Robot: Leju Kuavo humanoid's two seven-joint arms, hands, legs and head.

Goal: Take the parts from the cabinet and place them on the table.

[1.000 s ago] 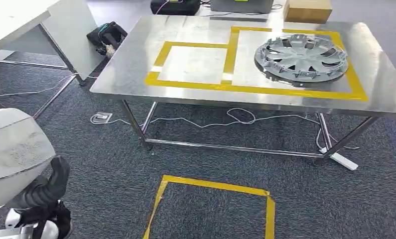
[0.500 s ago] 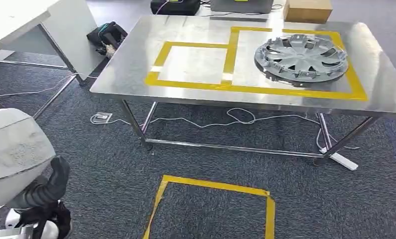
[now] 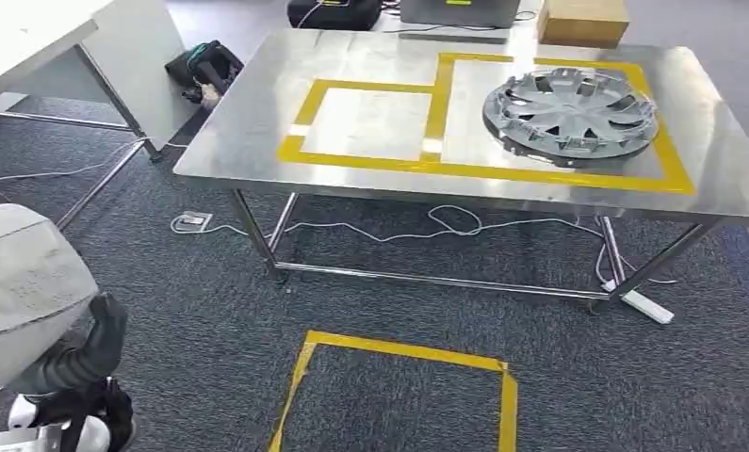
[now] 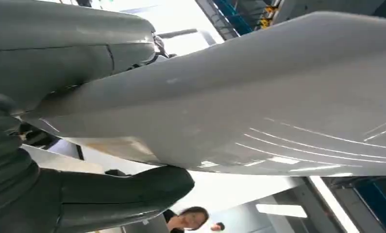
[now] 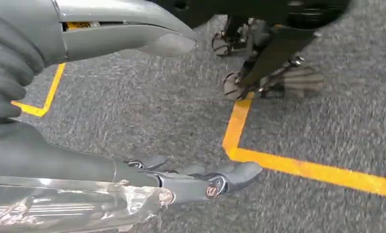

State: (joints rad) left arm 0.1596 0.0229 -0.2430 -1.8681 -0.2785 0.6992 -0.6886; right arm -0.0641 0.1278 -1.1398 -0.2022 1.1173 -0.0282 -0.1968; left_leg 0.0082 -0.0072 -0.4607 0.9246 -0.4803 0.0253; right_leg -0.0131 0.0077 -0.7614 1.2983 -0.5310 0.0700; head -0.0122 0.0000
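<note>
Head view shows a steel worktop standing on grey carpet, its surface marked with two yellow tape rectangles. A silver wheel cover lies flat inside the larger rectangle, toward the worktop's right side, while the smaller rectangle beside it is bare metal. At the far edge sit a cardboard box and dark equipment. White cables trail across the carpet under the worktop, and a further yellow tape outline marks the floor nearer the robot.

At the lower left, the left hand holds a large pale grey panel (a smooth, curved part); the thumb rises against its edge. Left wrist view puts the same panel right across the hand, with the dark thumb pressed under it. A white desk stands off to the left, a black bag on the floor beside it.

Right wrist view looks down at carpet and yellow tape. The right hand carries nothing, its thumb and dark fingers spread well apart.
</note>
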